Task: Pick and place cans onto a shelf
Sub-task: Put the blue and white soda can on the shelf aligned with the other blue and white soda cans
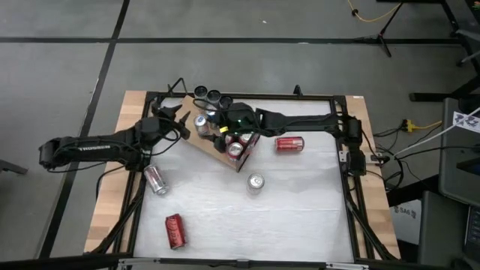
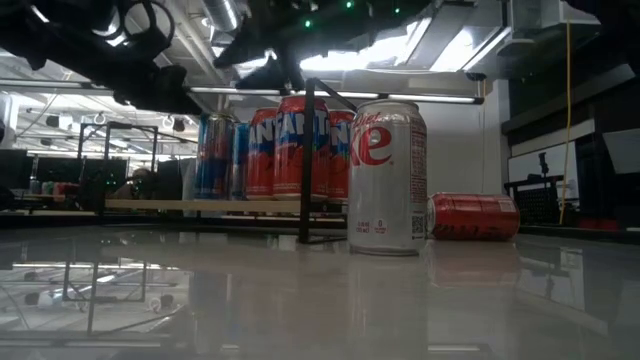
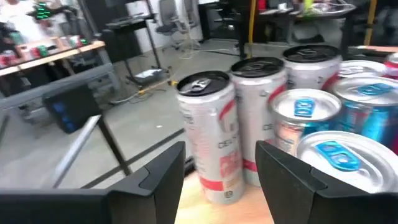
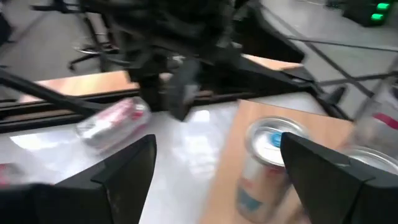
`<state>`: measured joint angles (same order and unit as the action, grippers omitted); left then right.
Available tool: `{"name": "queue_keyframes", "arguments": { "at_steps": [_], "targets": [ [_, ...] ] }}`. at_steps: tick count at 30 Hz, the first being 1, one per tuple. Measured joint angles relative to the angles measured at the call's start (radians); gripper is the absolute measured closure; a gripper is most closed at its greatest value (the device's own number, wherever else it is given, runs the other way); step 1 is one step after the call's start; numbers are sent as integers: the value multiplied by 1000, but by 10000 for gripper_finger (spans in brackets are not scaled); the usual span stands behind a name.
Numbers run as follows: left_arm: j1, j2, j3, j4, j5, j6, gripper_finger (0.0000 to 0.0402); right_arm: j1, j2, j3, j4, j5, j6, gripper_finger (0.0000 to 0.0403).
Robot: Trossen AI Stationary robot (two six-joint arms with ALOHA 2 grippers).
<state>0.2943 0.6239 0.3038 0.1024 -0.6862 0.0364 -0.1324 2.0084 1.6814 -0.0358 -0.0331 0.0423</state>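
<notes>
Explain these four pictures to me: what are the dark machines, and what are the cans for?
Two robot arms work at a white table. One picture looks down from above, one across the tabletop, and two come from cameras on the wrists. The left end effector and the right end effector hover open over a wooden shelf crowded with upright cans; neither holds anything. Off the shelf, a silver can stands upright, and three others lie on their sides, including a red can.
</notes>
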Motion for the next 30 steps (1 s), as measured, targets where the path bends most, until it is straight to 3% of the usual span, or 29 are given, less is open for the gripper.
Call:
{"name": "queue_keyframes", "arguments": {
  "at_steps": [6,17,25,30],
  "targets": [
    [32,44,0,1,102,0,214,-21,29,0,4,42,-2,71],
    [39,65,0,3,105,-2,214,-34,44,1,24,111,-44,71],
    [39,65,0,2,105,-3,214,-32,44,0,51,-168,-49,72],
    [39,65,0,2,105,-3,214,-31,44,0,40,-186,-49,72]
  ]
}}
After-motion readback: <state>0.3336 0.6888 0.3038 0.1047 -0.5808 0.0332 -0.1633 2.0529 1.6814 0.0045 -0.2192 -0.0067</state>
